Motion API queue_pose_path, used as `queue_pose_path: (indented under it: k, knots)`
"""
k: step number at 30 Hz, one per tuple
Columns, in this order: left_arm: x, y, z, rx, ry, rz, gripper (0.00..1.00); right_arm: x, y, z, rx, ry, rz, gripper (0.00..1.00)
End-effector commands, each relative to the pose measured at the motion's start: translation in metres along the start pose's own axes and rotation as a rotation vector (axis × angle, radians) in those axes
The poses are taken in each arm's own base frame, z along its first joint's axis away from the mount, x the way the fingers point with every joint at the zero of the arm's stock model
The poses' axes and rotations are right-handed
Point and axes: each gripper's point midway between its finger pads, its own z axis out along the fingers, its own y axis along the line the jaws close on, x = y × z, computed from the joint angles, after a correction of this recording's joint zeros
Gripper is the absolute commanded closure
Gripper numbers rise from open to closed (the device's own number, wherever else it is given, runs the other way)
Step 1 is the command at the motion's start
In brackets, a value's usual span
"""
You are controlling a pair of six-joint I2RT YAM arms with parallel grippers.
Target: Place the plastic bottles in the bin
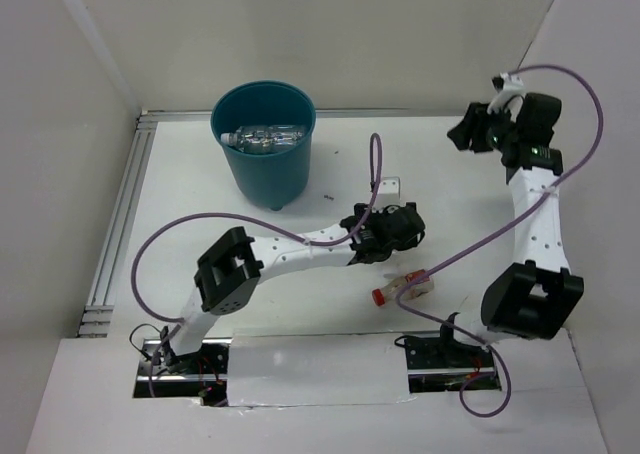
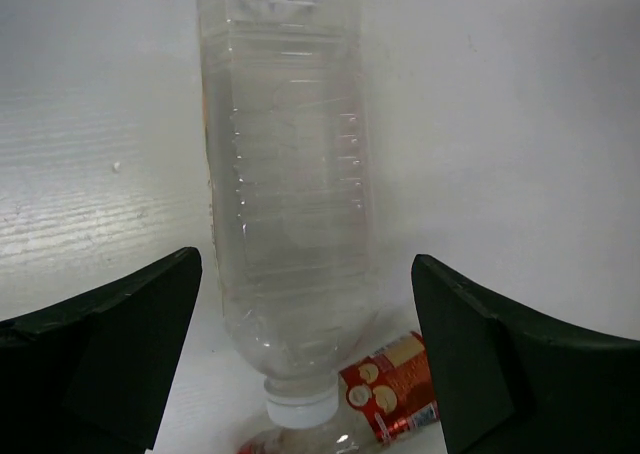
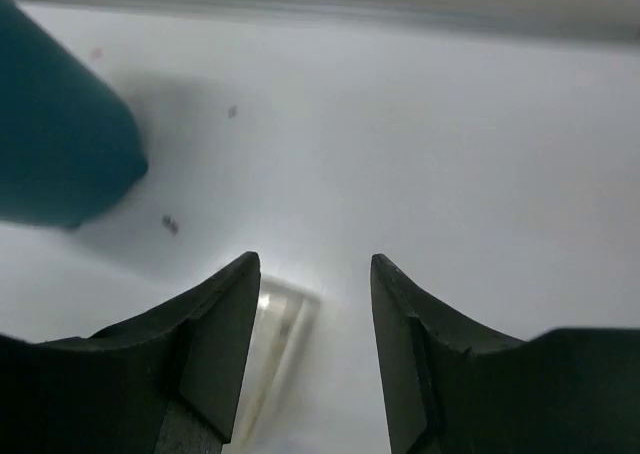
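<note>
Some plastic bottles (image 1: 262,136) lie inside the bin (image 1: 268,179), the round teal bucket at the far left of the table (image 1: 200,204). That is where the job wants them. At least two more are out on the table, between the two arms. One is a clear bottle (image 2: 290,194) lying on its side, with its white cap (image 2: 300,409) pointing at the left wrist camera. The other, the red-label bottle (image 2: 395,394), lies just beside that cap and may be touching it.

The left gripper (image 2: 305,274) hangs by the clear bottle with its jaws spread wide. One jaw is on each side and neither touches the bottle. I think it is lined up this way so it can squeeze the bottle across its middle.

The right gripper (image 3: 315,269) is at the far right, well apart from those two bottles. Its jaws are partly apart and nothing is between them. A clear thing (image 3: 278,334) shows on the table just past one jaw. It may be a bottle, but it is too blurry to tell.

The table is flat, white and a bit shiny, so a round bottle could roll on it. White walls (image 1: 350,34) stand around it — and a metal rail (image 1: 115,234) runs along the left side.
</note>
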Motion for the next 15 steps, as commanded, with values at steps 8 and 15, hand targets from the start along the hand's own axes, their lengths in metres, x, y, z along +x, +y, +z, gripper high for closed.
queue_pose_path:
  k: [8, 15]
  knots:
    - [0.043, 0.039, 0.040, -0.308, 0.009, 0.138, 0.01, 0.090, -0.010, -0.084, -0.047, 0.050, 0.138, 0.43]
    - [0.065, 0.056, 0.053, -0.345, 0.038, 0.218, 0.01, 0.106, -0.016, -0.097, -0.081, 0.061, 0.198, 0.40]
